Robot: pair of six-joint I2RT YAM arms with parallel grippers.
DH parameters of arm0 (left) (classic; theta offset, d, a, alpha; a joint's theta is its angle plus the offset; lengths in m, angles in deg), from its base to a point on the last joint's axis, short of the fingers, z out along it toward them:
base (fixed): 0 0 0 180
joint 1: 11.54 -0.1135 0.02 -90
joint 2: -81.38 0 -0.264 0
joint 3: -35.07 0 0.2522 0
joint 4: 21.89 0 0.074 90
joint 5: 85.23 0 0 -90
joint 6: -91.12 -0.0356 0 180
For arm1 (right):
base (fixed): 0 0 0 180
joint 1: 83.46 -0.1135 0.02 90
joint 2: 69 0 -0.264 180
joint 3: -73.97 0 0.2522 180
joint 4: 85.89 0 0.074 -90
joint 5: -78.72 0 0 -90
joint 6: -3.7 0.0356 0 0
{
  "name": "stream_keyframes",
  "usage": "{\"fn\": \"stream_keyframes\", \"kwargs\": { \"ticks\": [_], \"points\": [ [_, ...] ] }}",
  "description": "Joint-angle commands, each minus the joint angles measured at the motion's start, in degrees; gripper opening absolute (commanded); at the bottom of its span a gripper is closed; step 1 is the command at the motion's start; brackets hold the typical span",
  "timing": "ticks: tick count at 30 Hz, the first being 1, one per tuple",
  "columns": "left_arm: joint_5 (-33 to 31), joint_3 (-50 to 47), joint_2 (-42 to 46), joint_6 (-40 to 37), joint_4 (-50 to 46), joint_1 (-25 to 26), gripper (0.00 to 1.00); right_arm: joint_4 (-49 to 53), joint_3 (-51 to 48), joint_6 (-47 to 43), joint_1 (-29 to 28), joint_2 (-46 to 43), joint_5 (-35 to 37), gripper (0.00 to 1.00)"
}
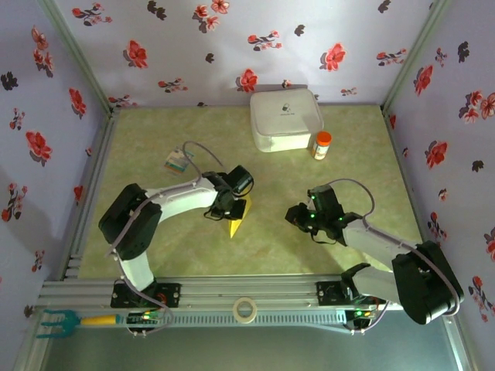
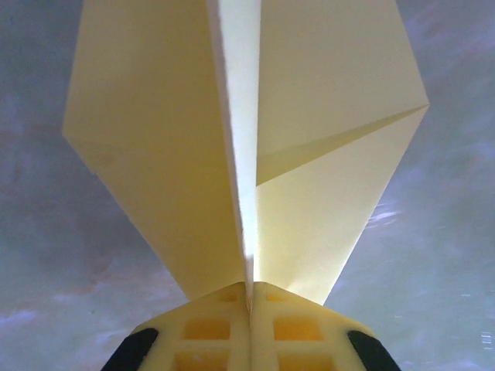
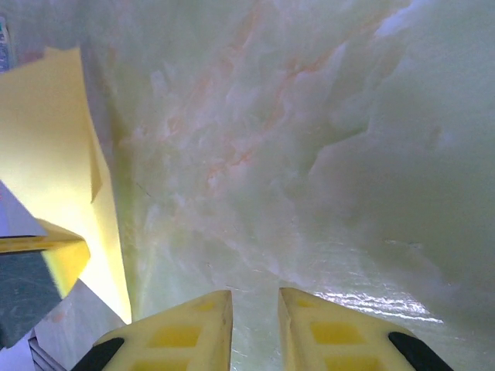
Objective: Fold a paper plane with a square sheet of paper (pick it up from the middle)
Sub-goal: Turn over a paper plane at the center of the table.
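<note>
The left jaws are clamped on the centre ridge of the paper plane (image 2: 155,139), left of the middle of the surface (image 1: 271,255), its length running straight out from them; the right jaws, slightly parted and empty, hover near on its right.

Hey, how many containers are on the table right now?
2: the white box at the back of the table, and a small orange-capped bottle beside its right front corner. None looks hidden.
</note>
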Motion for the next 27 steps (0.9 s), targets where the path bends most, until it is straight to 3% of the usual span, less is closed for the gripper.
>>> {"fn": "stream_keyframes", "kwargs": {
  "ticks": [1, 9, 15, 27],
  "points": [
    [-1.87, 1.96, -1.18, -0.44, -3.92, 0.49, 0.00, 0.04, 1.25, -0.16, -0.23, 0.46, 0.76, 0.23],
    [-0.50, 2.14, -2.33, 0.20, -3.31, 0.72, 0.00, -0.92, 1.15, 0.02, -0.23, 1.91, 0.27, 0.24],
    [0.93, 2.47, -2.10, 0.90, -1.99, 0.73, 0.11, -1.70, 1.10, 0.27, -0.21, 3.42, -0.14, 0.24],
    [2.73, 2.49, -3.20, 1.29, 0.12, 1.04, 0.19, -2.75, 1.25, 0.46, -0.33, 4.85, -0.89, 0.24]
  ]
}}
